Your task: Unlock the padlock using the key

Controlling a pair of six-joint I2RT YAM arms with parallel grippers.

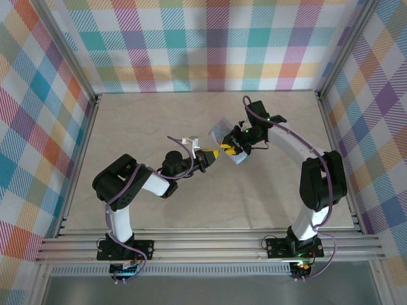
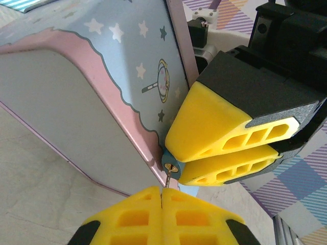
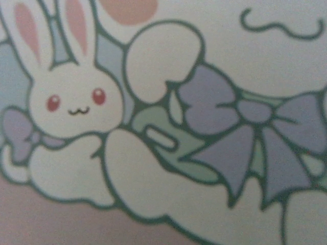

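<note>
Left wrist view reveals left pincer (image 2: 161, 193) clenching key (image 2: 167, 180), right pincer (image 2: 175, 159) gripping padlock (image 2: 170, 165)

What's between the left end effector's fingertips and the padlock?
Only the key, its blade bridging the left end effector and the padlock; left wrist view shows it.

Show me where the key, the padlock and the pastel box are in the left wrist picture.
key (image 2: 167, 179): left wrist view, on its thin blade.
padlock (image 2: 171, 165): left wrist view, on its blue keyhole end.
pastel box (image 2: 138, 56): left wrist view, on its starred blue side.
</note>
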